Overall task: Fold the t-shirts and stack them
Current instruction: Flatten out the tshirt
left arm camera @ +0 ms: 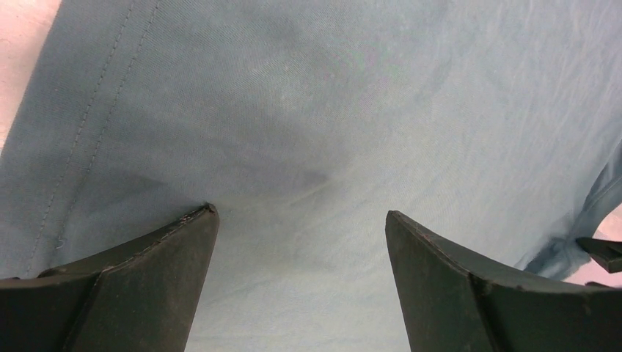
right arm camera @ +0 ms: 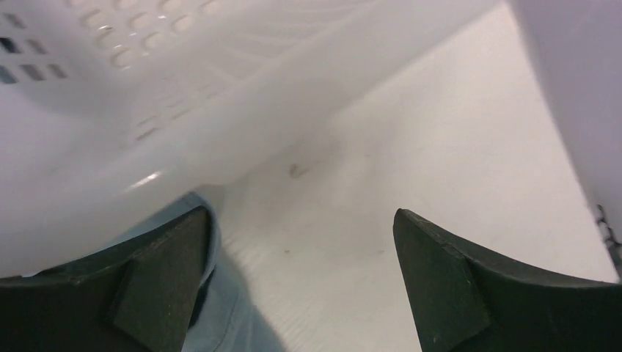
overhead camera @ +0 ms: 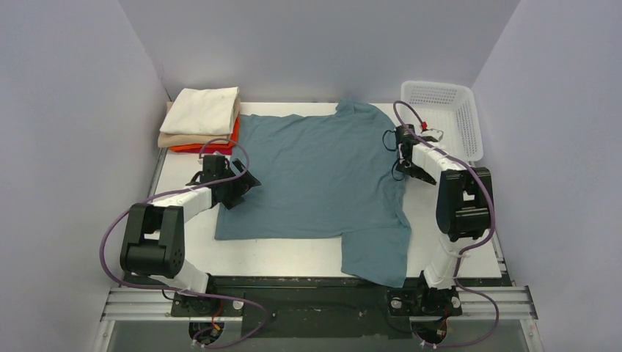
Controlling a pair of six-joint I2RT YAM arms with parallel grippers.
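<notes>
Top external shows the teal t-shirt [overhead camera: 315, 176] spread flat. The left gripper [left arm camera: 301, 242] hangs wide open and empty, with cloth under both fingers. The right gripper [right arm camera: 301, 257] is likewise wide and empty, with cloth beside one finger. Folding looks about to start: each needs an edge pinched.

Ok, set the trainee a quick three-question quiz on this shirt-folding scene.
1. True or false: the blue shirt lies on top of the stack of folded shirts.
2. Which colour tops that stack? A cream, B red, C orange.
3. Fill in: the left gripper and the right gripper both stand ____.
Key: 1 false, it lies spread on the table; 2 A; 3 open.
</notes>
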